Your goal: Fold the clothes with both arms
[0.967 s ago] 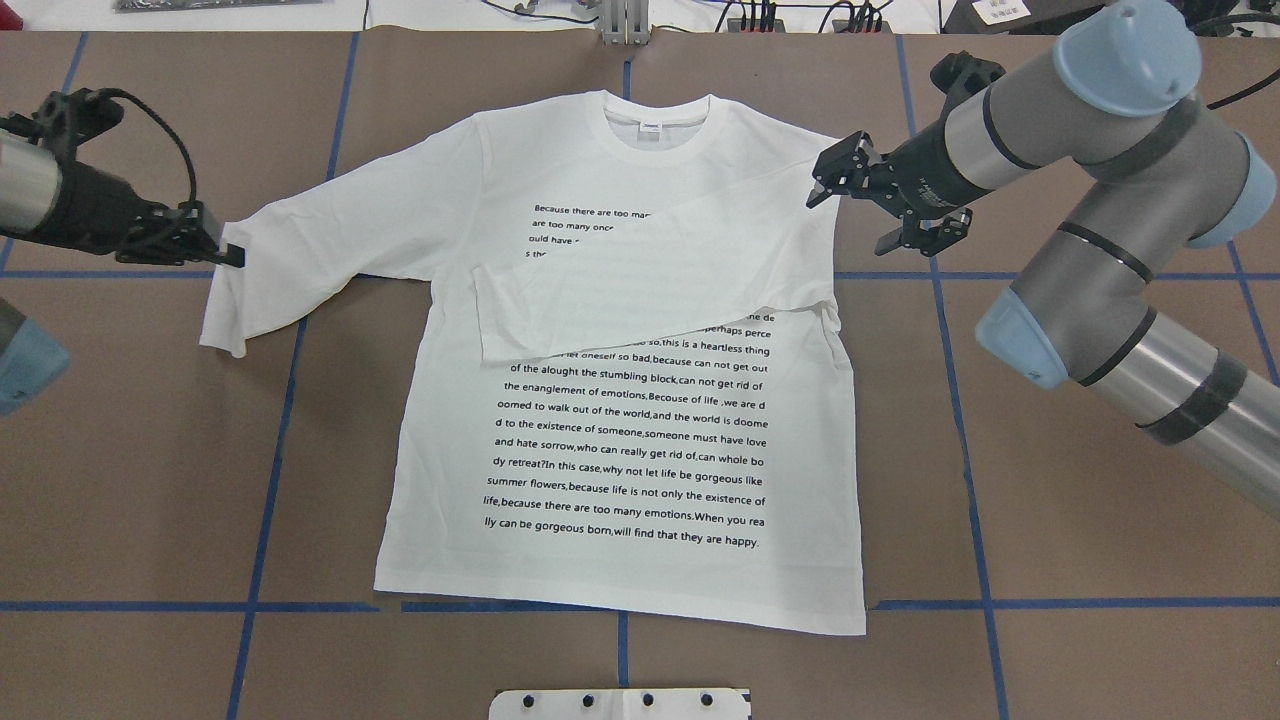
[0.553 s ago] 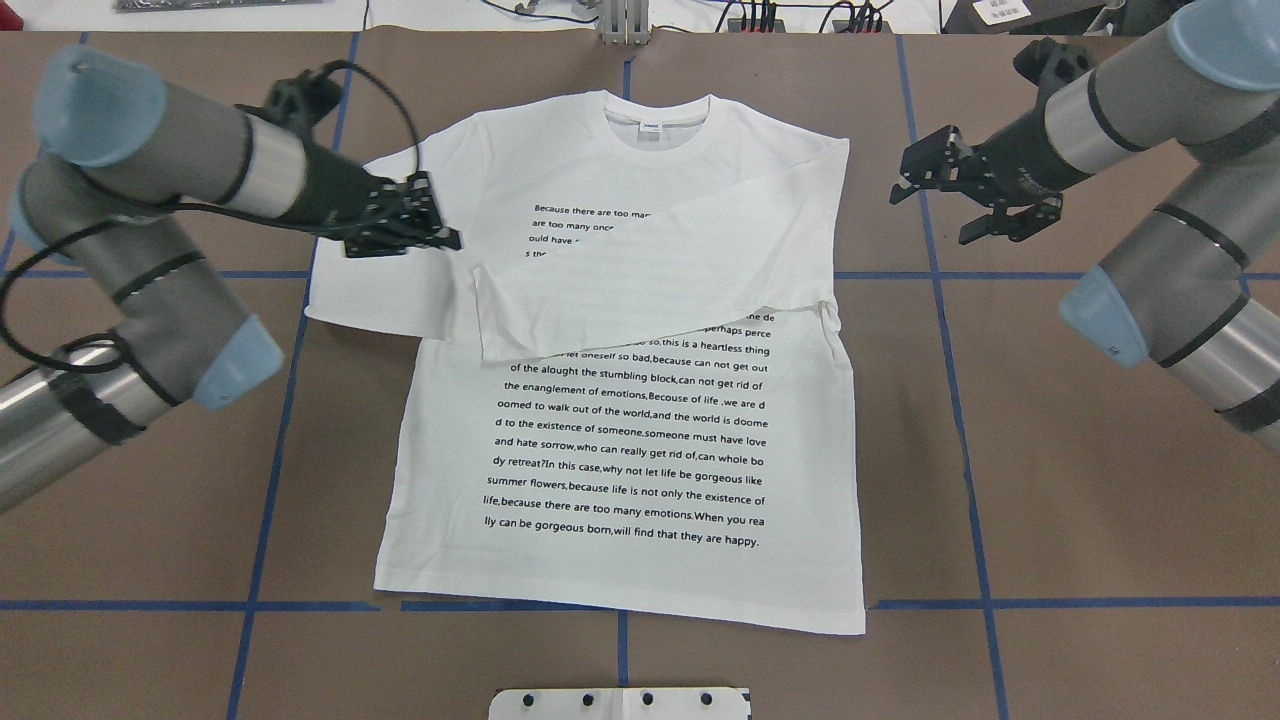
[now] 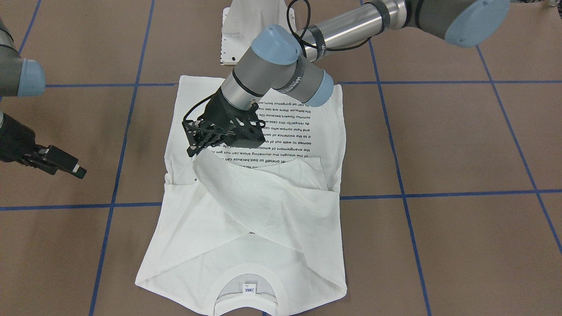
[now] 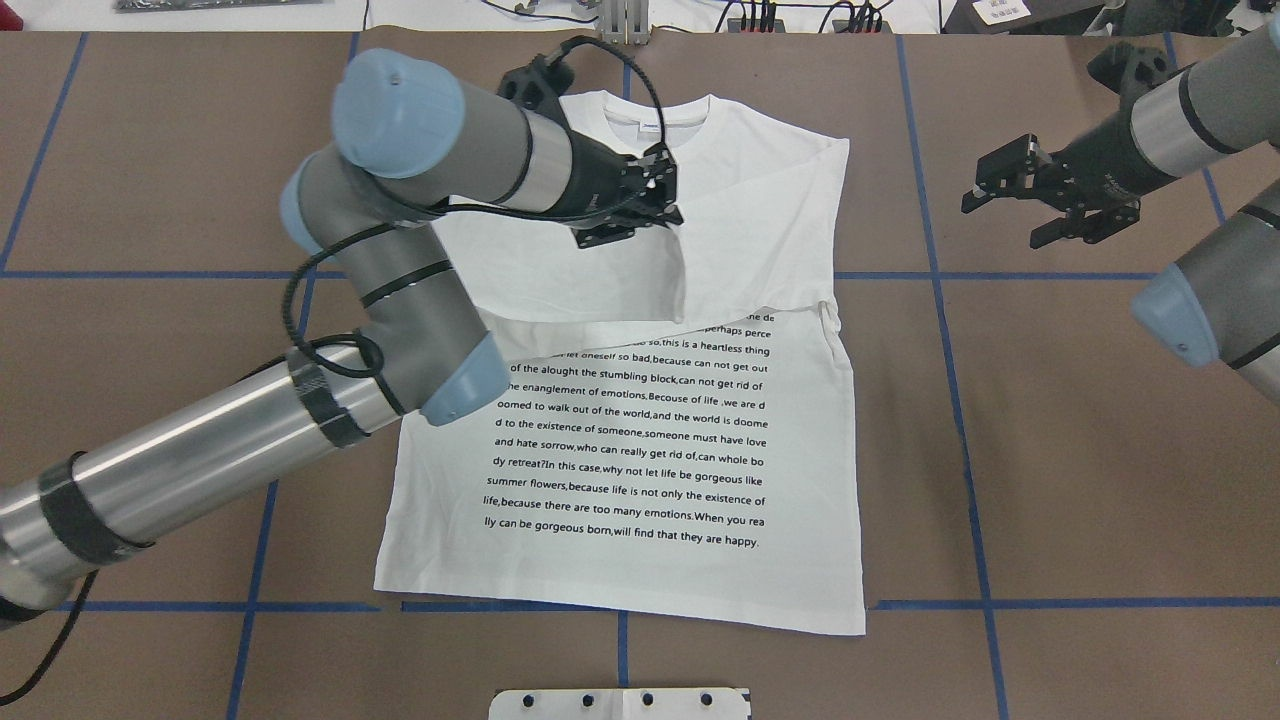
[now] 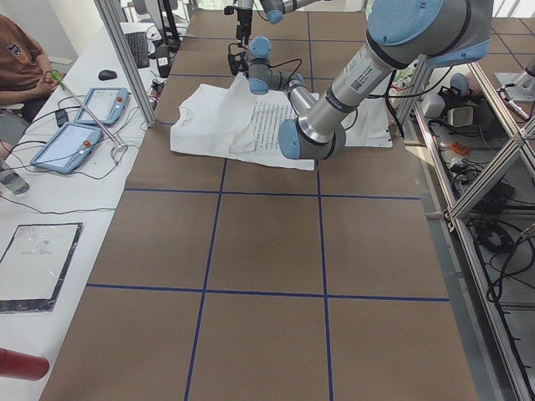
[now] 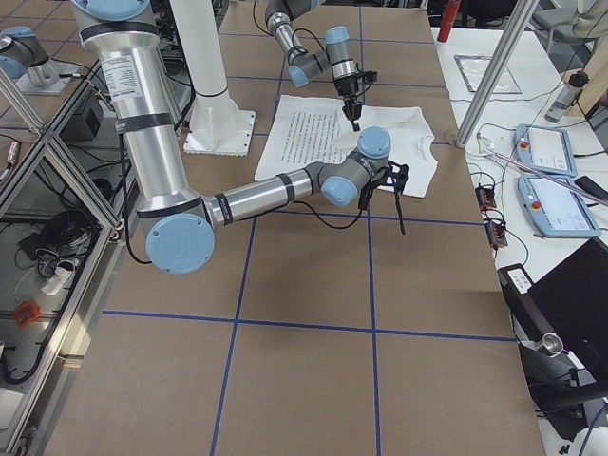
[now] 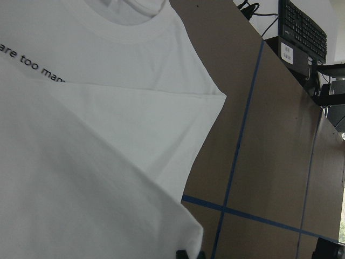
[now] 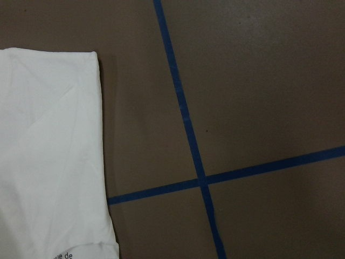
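The white long-sleeved T-shirt [image 4: 640,450] lies flat on the brown table with its printed text up and its collar [image 4: 655,125] at the far side. Its right sleeve [image 4: 770,250] is folded across the chest. My left gripper [image 4: 668,208] hangs over the chest, shut on the cuff of the left sleeve [image 4: 560,285], which drapes from it over the other sleeve. In the front-facing view that gripper [image 3: 193,151] holds the sleeve [image 3: 246,188] lifted above the text. My right gripper [image 4: 975,195] is open and empty, off the shirt's right edge above bare table.
Blue tape lines [image 4: 960,400] grid the brown table. The robot's white base plate [image 4: 620,703] sits at the near edge. A side desk with tablets [image 5: 84,125] and a seated person [image 5: 21,58] lies beyond the table's far edge.
My left gripper has carried the left sleeve from the far left across the chest to near the collar. My right gripper has drawn back rightward, away from the shirt.
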You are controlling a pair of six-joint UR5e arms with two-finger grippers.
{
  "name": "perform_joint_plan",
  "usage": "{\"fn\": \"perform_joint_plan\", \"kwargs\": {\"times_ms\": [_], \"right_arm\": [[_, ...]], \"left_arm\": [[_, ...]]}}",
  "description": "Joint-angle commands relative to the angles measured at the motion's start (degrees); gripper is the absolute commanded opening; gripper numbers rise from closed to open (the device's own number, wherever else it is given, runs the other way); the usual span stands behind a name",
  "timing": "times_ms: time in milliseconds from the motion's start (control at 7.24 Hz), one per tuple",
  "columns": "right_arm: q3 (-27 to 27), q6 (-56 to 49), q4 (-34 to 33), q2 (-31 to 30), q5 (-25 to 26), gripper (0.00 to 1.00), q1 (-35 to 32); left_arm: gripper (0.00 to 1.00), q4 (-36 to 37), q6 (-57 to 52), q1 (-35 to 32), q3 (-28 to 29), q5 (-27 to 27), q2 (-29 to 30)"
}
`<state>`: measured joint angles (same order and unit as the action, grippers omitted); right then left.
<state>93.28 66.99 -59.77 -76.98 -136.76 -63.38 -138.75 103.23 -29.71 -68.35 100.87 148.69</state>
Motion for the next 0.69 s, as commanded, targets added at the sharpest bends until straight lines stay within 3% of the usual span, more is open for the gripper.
{"fn": "perform_joint_plan", "kwargs": {"times_ms": [0, 276, 414, 553], "right_arm": [[-0.1, -0.3, 0.0, -0.4, -0.1, 1.0, -0.4], [-0.1, -0.2, 0.0, -0.5, 0.0, 1.0, -0.4], [-0.2, -0.2, -0.1, -0.4, -0.1, 1.0, -0.3], [-0.1, -0.1, -0.1, -0.5, 0.0, 1.0, -0.3]], "left_arm": [[0.0, -0.6, -0.2, 3.6, 4.0, -5.1, 1.8], [0.0, -0.6, -0.1, 4.0, 6.5, -6.5, 3.8], [0.1, -1.3, 0.0, 4.2, 8.3, -7.8, 5.0], [0.71, -1.2, 0.0, 4.3, 8.5, -8.8, 5.2]]}}
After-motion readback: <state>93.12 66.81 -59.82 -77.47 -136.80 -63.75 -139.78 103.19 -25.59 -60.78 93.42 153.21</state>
